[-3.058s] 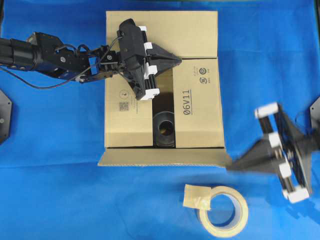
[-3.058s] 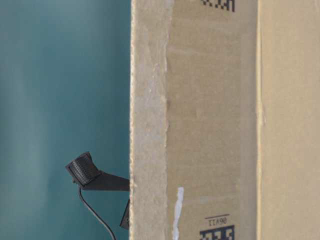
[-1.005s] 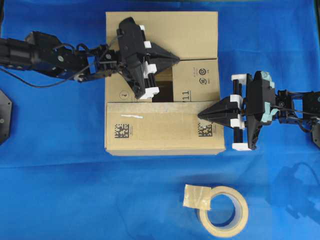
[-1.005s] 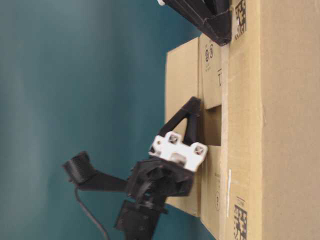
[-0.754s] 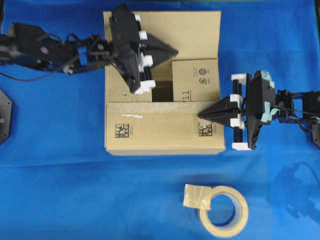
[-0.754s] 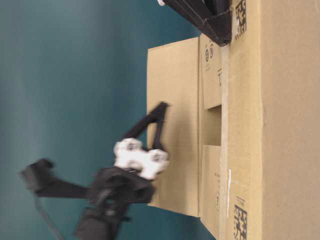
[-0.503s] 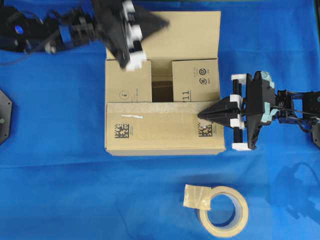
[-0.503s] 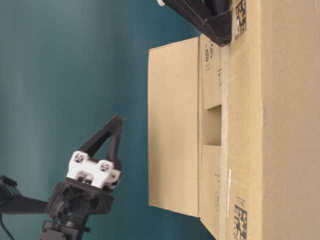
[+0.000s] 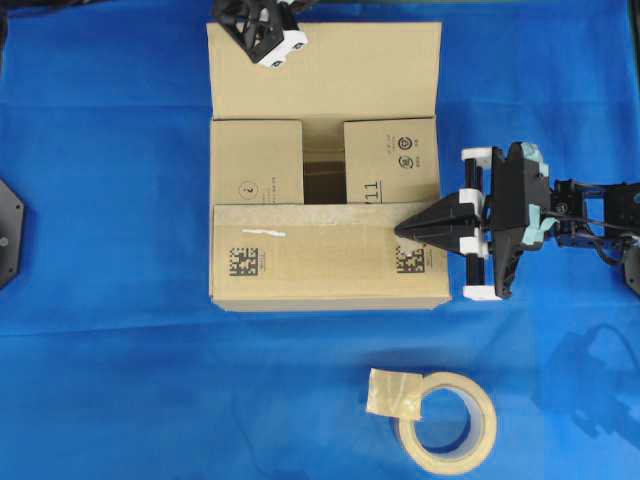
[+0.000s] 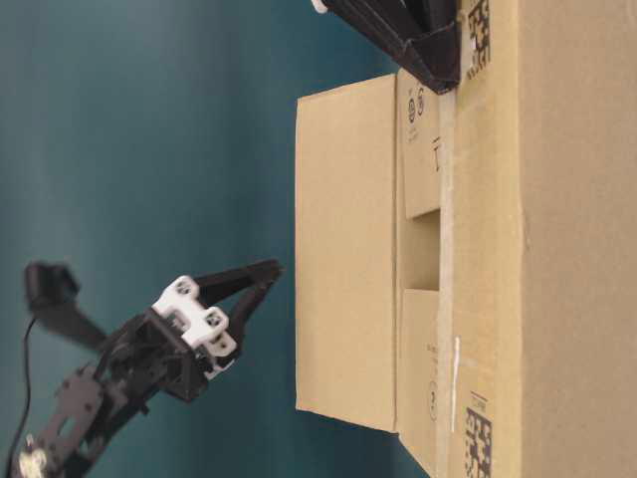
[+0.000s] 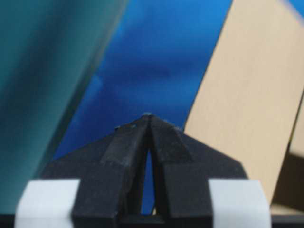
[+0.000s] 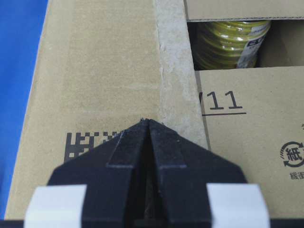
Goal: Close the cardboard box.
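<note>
The cardboard box (image 9: 325, 260) sits in the middle of the blue table. Its near flap (image 9: 320, 250), printed with square codes, lies folded over the top. Both side flaps (image 9: 256, 162) are folded in, and a gap between them shows a yellow-green roll (image 12: 230, 42) inside. The far flap (image 9: 325, 70) still stands raised. My right gripper (image 9: 400, 230) is shut, its tip resting on the near flap (image 12: 109, 71). My left gripper (image 10: 276, 267) is shut and empty, hanging in the air behind the far flap (image 11: 251, 95); only its housing (image 9: 262, 30) shows overhead.
A beige tape roll (image 9: 447, 422) with a loose tab lies on the blue cloth (image 9: 100, 350) in front of the box, to the right. A teal wall stands behind the table.
The near flap was folded down by my right gripper, which has stayed on it. My left gripper has lifted off the right side flap and moved back past the far flap.
</note>
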`<state>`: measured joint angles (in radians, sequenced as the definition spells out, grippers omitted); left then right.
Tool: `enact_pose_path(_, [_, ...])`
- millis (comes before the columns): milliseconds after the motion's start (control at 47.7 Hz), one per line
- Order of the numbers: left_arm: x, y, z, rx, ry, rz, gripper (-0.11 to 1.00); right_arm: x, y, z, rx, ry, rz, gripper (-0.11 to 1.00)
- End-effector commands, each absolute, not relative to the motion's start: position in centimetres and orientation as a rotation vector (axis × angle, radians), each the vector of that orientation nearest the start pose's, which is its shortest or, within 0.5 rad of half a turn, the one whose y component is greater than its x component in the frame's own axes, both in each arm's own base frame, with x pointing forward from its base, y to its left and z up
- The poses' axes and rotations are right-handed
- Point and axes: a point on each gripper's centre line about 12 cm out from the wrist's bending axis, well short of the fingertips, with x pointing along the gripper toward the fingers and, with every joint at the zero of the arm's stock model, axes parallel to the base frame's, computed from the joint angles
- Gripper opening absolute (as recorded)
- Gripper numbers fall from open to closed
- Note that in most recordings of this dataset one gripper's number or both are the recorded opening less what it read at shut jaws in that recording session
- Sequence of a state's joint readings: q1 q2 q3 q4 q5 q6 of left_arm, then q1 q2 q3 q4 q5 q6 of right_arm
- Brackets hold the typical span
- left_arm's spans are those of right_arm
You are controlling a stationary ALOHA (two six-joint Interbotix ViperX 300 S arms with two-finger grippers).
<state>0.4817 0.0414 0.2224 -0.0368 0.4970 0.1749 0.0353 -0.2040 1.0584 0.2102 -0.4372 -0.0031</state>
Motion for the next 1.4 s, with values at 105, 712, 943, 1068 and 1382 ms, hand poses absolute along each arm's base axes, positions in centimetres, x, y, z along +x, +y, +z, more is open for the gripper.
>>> enact_pose_path(105, [40.6,21.7,28.5,-0.063,0.866,0.372,0.0,30.5,-0.2,16.2,0.163,0.401,-0.1,0.0])
enact_pose_path(712, [41.0,18.5,27.7,-0.075,0.968,0.294,0.0,30.5,-0.2,16.2,0.162,0.401,-0.099,0.0])
enact_pose_path(943, [40.8,17.6,28.9,-0.09,0.959,0.292,0.0,30.5,-0.2,16.2,0.156,0.402,-0.096,0.0])
enact_pose_path(1068, [40.4,16.7,30.6,-0.078,0.921,0.285,0.0,30.5,-0.2,16.3,0.152,0.399,-0.095,0.0])
enact_pose_path(1382, [39.4,14.4,30.0,-0.09,0.941,0.257,0.0,30.6,-0.2,16.3,0.15,0.391,-0.095,0.0])
